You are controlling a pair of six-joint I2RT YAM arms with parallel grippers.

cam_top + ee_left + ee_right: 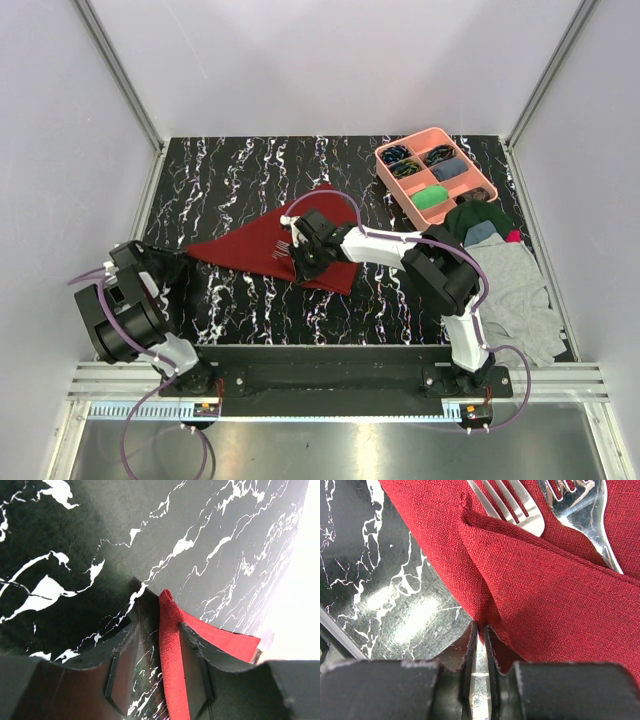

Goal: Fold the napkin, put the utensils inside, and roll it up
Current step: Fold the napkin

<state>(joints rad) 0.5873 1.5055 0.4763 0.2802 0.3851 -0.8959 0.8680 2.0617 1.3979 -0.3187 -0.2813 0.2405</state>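
The maroon napkin (250, 250) lies folded into a triangle on the black marbled table. Silvery utensils (283, 243) lie on it. The right wrist view shows two forks (520, 510) with a flap of the napkin (560, 605) folded over their handles. My right gripper (303, 262) is at the napkin's near edge; its jaws (481, 626) stand a sliver apart, with the cloth's folded edge pinched at their tips. My left gripper (170, 262) is at the napkin's left corner. Its jaws (157, 627) straddle that corner (170, 645), which lies against the right finger with a gap to the left one.
A pink compartment tray (410, 139) with small items stands at the back right. A pile of grey, green and blue clothes (510, 280) lies along the right side. Grey walls enclose the table on three sides.
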